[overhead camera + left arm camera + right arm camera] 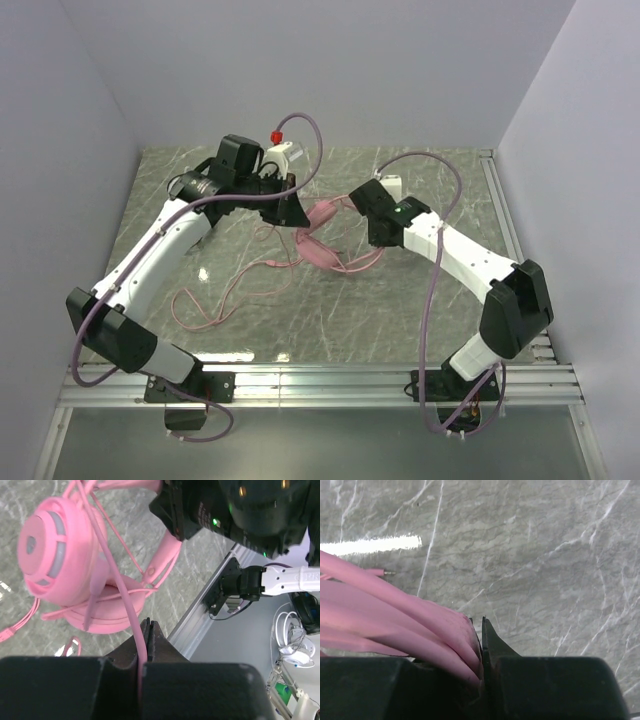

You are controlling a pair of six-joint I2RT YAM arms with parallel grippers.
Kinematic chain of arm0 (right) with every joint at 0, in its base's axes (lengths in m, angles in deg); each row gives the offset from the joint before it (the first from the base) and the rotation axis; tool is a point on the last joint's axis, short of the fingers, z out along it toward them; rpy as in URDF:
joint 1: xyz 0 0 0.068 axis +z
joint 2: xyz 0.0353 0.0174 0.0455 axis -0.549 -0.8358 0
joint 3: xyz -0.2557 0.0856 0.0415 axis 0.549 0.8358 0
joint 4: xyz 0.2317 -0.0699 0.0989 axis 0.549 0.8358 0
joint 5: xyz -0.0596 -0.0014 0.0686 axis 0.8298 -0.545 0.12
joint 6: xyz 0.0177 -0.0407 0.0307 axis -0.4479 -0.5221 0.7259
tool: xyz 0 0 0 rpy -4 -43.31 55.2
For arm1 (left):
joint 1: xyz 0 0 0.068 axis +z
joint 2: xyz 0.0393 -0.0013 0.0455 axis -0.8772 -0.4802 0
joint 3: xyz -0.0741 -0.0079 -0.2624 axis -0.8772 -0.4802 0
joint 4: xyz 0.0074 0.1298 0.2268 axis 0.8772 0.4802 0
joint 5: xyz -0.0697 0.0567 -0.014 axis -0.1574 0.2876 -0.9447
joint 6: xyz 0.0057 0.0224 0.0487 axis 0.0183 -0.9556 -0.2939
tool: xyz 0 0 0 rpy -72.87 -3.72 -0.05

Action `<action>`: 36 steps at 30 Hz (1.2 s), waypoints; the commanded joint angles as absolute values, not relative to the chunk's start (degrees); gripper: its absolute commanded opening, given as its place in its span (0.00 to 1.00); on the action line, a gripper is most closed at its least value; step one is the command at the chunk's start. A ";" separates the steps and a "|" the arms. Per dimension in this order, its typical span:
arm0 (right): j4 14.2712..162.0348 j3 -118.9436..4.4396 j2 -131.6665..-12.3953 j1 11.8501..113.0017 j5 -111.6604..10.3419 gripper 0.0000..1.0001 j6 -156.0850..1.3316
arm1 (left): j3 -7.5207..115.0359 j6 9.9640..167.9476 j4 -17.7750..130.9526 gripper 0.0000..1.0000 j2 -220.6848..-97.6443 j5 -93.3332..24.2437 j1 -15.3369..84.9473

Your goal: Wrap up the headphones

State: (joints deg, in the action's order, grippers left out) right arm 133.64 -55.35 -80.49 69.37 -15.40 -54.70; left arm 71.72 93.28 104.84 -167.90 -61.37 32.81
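The pink headset lies at the middle of the table, and its pink cable trails in loops to the front left. My left gripper is just left of the headset and shut on the cable. In the left wrist view the cable runs from the ear cup down between the closed jaws of the left gripper. My right gripper is at the headset's right side. In the right wrist view it is shut on the pink headband. The black-and-white headset is out of view.
The marble tabletop has a metal rail along its near edge and another on the right. Grey walls stand on the other sides. The cable's plug lies on the table.
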 commanded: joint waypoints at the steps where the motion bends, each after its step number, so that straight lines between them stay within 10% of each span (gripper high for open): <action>1: 133.35 -58.78 -82.26 66.61 -12.26 0.00 -51.94 | 69.41 95.57 98.07 0.00 -162.60 -66.88 31.95; 36: 124.38 -54.57 -77.17 65.03 -15.42 0.00 -37.52 | 38.70 111.92 67.48 0.02 -151.34 -45.54 10.24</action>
